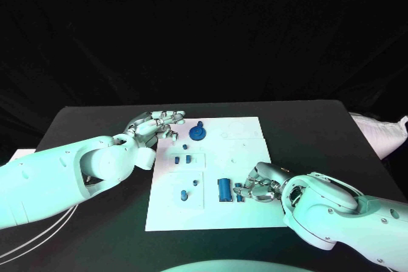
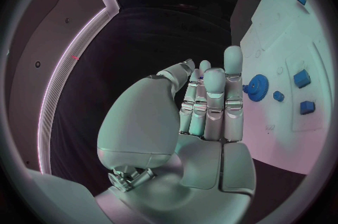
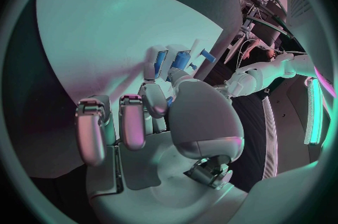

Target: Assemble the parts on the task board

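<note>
Left hand: your left hand (image 1: 155, 125) sits at the far left corner of the task board (image 1: 246, 160); the left wrist view shows its fingers (image 2: 213, 89) nearly straight and close together with nothing in them, so read it as released and idle.
Gear: the blue gear (image 1: 198, 132) stands on the board just beside that hand; you cannot tell from here whether it is fully seated on its post.
Small pieces: two small blue blocks (image 1: 182, 160) lie in the panel below the gear, and a tiny blue piece (image 1: 186, 147) sits between them and the gear.
Lower panel: an oval blue part (image 1: 184, 195) rests in the lower-left panel, with a dark spot above it that is too small to name.
Long block: a long blue block (image 1: 224, 189) stands near the middle of the board's near half, touching or just beside the right hand's fingers.
Right hand: your right hand (image 1: 262, 187) is curled at the board's right side; the right wrist view shows its fingers (image 3: 156, 64) closed, with small blue parts (image 3: 182, 59) on the board beyond them, so do not treat it as grasping them.
Progress: judge the task as partly done; several pieces look placed.
Left to do: check the loose small pieces.
</note>
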Robot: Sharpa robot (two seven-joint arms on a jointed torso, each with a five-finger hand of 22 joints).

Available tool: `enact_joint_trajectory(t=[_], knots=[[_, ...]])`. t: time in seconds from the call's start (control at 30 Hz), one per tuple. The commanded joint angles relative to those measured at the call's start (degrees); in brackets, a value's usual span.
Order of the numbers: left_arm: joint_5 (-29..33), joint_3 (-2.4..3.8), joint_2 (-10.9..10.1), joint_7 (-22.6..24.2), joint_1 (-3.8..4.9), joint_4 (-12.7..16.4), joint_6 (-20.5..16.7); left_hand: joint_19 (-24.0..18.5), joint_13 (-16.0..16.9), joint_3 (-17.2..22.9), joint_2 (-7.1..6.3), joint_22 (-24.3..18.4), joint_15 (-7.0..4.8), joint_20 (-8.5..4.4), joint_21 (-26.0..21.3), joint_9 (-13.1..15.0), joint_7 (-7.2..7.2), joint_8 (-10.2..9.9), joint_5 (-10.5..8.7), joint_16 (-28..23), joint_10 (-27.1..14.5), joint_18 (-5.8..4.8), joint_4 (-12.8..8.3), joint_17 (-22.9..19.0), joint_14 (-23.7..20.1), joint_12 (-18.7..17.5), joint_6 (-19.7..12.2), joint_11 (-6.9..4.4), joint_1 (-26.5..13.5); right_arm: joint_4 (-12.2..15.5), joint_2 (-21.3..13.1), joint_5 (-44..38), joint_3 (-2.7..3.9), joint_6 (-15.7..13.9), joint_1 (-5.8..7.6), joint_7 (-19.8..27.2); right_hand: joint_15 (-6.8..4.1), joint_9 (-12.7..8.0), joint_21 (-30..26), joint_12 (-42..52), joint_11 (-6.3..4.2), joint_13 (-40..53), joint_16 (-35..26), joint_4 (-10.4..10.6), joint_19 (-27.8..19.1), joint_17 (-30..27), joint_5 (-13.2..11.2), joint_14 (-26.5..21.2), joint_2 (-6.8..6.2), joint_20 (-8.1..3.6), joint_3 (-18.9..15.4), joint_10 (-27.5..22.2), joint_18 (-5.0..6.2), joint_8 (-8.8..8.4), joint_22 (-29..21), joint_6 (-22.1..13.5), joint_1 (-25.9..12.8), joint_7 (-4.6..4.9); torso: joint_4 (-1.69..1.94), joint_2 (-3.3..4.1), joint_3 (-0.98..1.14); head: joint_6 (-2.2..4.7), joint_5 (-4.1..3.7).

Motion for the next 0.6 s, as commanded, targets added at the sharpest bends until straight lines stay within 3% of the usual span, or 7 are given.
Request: enact_joint_trajectory(t=[0.03,0.07,0.13,0.3,0.47,0.6], knots=[[-0.3,0.04,0.1,0.2,0.02,0.1,1.1,-0.4,0.1,-0.5,0.32,-0.1,-0.05,-0.15,-0.4,0.0,-0.10,0.3,-0.07,-0.2,-0.5,0.89,0.0,-0.1,-0.4,0.3,0.1,0.14,0.1,0.4,-0.1,-1.5,-0.01,0.5,-0.07,-0.4,-0.35,0.1,0.2,0.1,0.07,0.1,0.4,0.0,5.5,3.2,-3.6,3.8,0.17,-0.39,-1.8,0.5,-1.04,0.19,14.4,0.4,-1.5,-0.01,-0.03,-0.02,0.00,-0.01,-0.07],[-0.3,0.04,0.1,0.2,0.02,0.1,1.1,-0.4,0.1,-0.5,0.32,-0.1,-0.05,-0.15,-0.4,0.0,-0.10,0.3,-0.07,-0.2,-0.5,0.89,0.0,-0.1,-0.4,0.3,0.1,0.14,0.1,0.5,-0.2,-1.7,-0.01,0.4,-0.07,-0.3,-0.37,0.2,0.3,0.1,0.07,0.2,0.4,0.0,5.5,3.3,-5.7,3.8,0.39,-0.41,-2.9,0.5,-1.05,0.18,14.4,0.5,-2.2,-0.03,-0.03,-0.02,0.00,-0.01,-0.07],[-0.3,0.04,0.0,0.2,0.02,0.1,1.1,-0.4,0.1,-0.5,0.32,-0.1,-0.05,-0.15,-0.4,0.0,-0.10,0.3,-0.07,-0.2,-0.5,0.89,0.0,-0.1,-0.4,0.3,0.1,0.14,0.1,0.6,-0.5,-2.0,-0.01,0.3,-0.07,-0.3,-0.38,0.2,0.3,0.1,0.05,0.3,0.4,0.0,5.6,3.3,-7.4,3.8,0.63,-0.42,-4.2,0.5,-1.05,0.19,14.5,0.5,-2.6,-0.05,-0.03,-0.02,0.01,-0.01,-0.08],[-0.3,0.03,0.0,0.2,0.02,0.1,1.1,-0.4,0.1,-0.5,0.32,-0.1,-0.05,-0.15,-0.4,0.0,-0.10,0.3,-0.07,-0.2,-0.5,0.89,0.0,-0.1,-0.4,0.3,0.1,0.14,0.1,0.9,-1.3,-2.5,-0.01,0.4,-0.07,0.0,-0.38,0.3,0.3,0.1,0.04,0.3,0.4,-0.1,5.6,3.4,-7.7,3.8,0.83,-0.43,-4.6,0.5,-1.06,0.19,14.5,0.5,-2.3,-0.07,-0.01,-0.04,0.02,0.05,-0.05],[-0.3,0.03,0.0,0.2,0.02,0.0,1.1,-0.4,0.1,-0.5,0.32,-0.1,-0.05,-0.15,-0.4,0.0,-0.10,0.3,-0.07,-0.2,-0.5,0.89,0.0,-0.1,-0.4,0.3,0.1,0.14,0.1,1.1,-2.0,-2.7,0.00,0.4,-0.07,0.6,-0.39,0.4,0.3,-0.2,0.05,0.4,0.3,-0.6,5.6,3.3,-7.6,3.7,1.35,-0.44,-5.5,0.4,-1.05,0.12,14.5,0.3,0.7,-0.05,-0.02,-0.04,0.03,0.07,0.01],[-0.3,0.02,0.1,0.3,0.01,-0.1,1.1,-0.4,0.1,-0.5,0.32,-0.1,-0.05,-0.15,-0.4,0.0,-0.10,0.3,-0.07,-0.2,-0.5,0.89,0.0,-0.1,-0.4,0.3,0.1,0.14,0.1,1.0,-2.5,-1.9,0.00,-1.9,-0.07,2.3,-0.25,0.3,0.0,-1.9,0.26,-0.5,-0.2,-1.0,5.3,2.5,-7.2,3.6,1.56,-0.36,-6.2,-0.2,-0.95,-0.27,14.1,-0.4,3.2,0.25,-0.10,-0.10,0.01,0.18,-0.05]])
